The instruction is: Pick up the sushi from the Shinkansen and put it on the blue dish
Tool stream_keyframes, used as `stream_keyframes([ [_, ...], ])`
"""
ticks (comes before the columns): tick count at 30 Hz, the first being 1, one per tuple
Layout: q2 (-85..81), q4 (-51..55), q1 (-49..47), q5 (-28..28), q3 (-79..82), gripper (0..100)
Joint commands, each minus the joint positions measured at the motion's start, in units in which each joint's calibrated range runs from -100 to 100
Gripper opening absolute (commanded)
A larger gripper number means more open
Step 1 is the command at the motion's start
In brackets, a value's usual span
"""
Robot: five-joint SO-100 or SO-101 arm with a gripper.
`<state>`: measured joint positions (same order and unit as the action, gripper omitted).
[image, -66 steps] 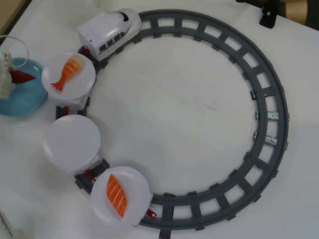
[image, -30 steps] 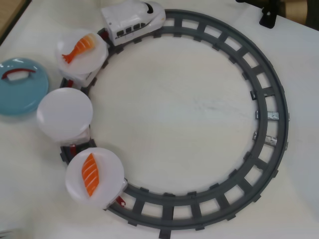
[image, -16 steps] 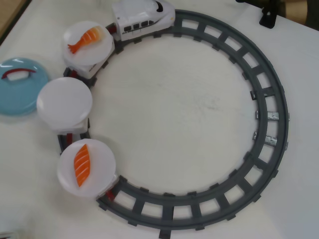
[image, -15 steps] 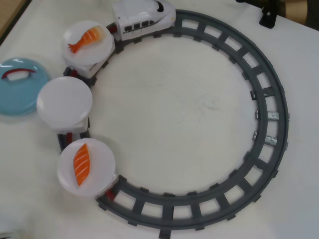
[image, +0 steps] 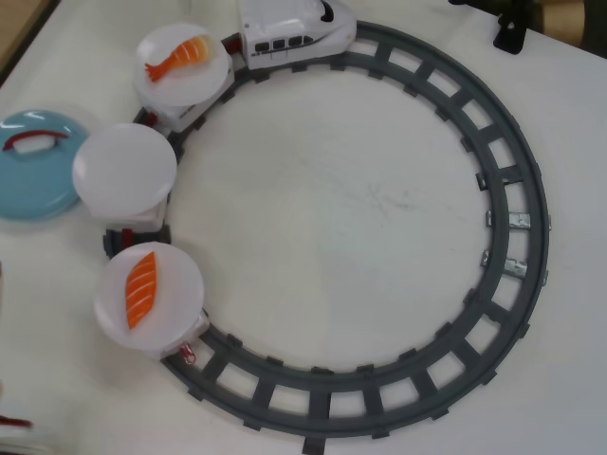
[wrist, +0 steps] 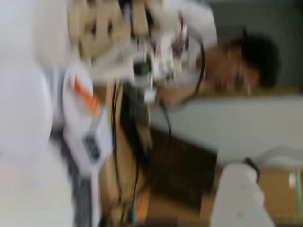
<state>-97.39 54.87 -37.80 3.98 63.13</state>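
Observation:
In the overhead view the sushi (image: pixel 36 142), dark red over a white base, lies on the far part of the blue dish (image: pixel 38 190) at the left edge. The white Shinkansen (image: pixel 289 33) stands on the grey track (image: pixel 517 199) at the top, pulling three cars with white plates. The middle plate (image: pixel 123 171) is empty. The gripper does not show in the overhead view. The wrist view is blurred and lies on its side; a white shape (wrist: pixel 239 198) at its lower right may be a finger. Nothing is seen held.
The first plate bears an orange shrimp piece (image: pixel 178 55), also seen in the wrist view (wrist: pixel 85 97). The last plate bears a salmon piece (image: pixel 140 289). A black clamp (image: pixel 510 36) sits at the top right. A person (wrist: pixel 236 61) shows in the wrist view.

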Motion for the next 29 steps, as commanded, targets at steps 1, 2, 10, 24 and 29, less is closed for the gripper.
stream_keyframes([
  [1, -0.62, 1.9, 5.76, -0.06, 3.24, 19],
  [2, -0.38, 2.83, 6.55, 0.15, 4.32, 19],
  [10, -0.29, 17.19, 2.06, 0.36, 10.99, 19],
  [24, -0.29, 19.82, -3.92, 0.1, 22.71, 19],
  [29, -0.29, 19.39, -3.92, 0.31, 26.59, 19],
])
